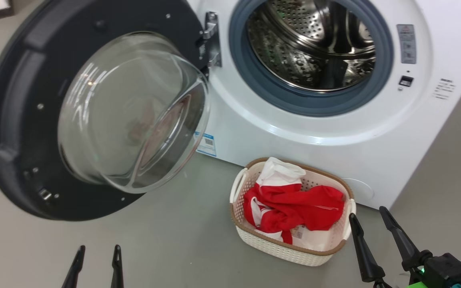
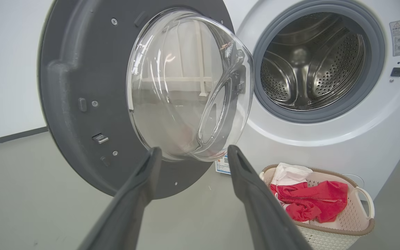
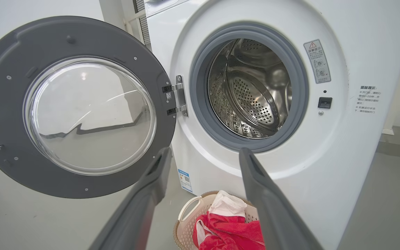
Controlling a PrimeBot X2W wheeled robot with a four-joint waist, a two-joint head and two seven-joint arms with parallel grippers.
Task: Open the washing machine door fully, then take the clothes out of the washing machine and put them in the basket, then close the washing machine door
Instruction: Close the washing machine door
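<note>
Listing from the robot outward. Left gripper (image 1: 98, 249), two long dark fingers (image 2: 134, 198): spread wide, holding nothing, low over the grey floor (image 1: 154, 240). Right gripper (image 1: 367, 213), same build: likewise fully apart and empty. Small cream-white perforated plastic basket with brown woven-look rim (image 1: 270, 245): on the floor, the right gripper's tips near its right end. Soft red garments with white panels (image 1: 294, 208): heaped inside the basket, so unloading looks done. Large round door, dark rim around a bulging clear glass bowl (image 1: 10, 120): wide open on its metal hinge (image 1: 211, 40), untouched; the left fingers aim at its lower edge in the wrist view, so that arm seems better placed for a closing push. Big white front-loading washing machine (image 1: 334, 160): basket just before its front, below the opening, presumably for a short drop; grey rubber ring (image 1: 278, 96) and perforated steel drum (image 1: 314, 48) exposed, no fabric visible within. Judged remaining: closing the door.
</note>
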